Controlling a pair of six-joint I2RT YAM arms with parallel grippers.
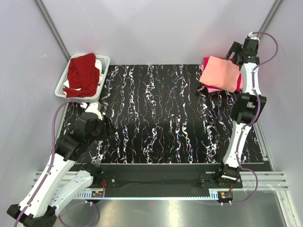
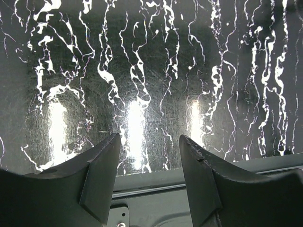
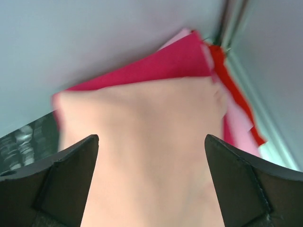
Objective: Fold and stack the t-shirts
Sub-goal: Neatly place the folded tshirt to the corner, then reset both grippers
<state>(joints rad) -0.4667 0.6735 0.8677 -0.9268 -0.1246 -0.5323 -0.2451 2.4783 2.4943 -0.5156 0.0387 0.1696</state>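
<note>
Holding the left gripper (image 2: 149, 142) raised at the left side, over the glossy black worktop (image 1: 156, 113) veined with white marbling. Keeping its dark, wedge-shaped fingers (image 2: 102, 172) partly apart, gripping nothing.

Reaching up the right side to the far right corner with the right gripper (image 3: 151, 142). Spreading its matte black fingers (image 3: 66, 179) wide just above the soft salmon-peach cotton t-shirt (image 1: 220, 73), clamping nothing. Showing that shirt folded into a flat, smooth, near-square panel, topping the stack, sitting askew to the worktop's edges, offering no clear long axis. Covering most of a bright crimson-magenta folded t-shirt (image 3: 156, 66) beneath, and letting a light pink t-shirt (image 3: 236, 112) peek out at the edge.

Keeping a dark maroon-red t-shirt (image 1: 81, 73) crumpled in a loose heap inside a white plastic basket (image 1: 107, 64) at the far left corner.
</note>
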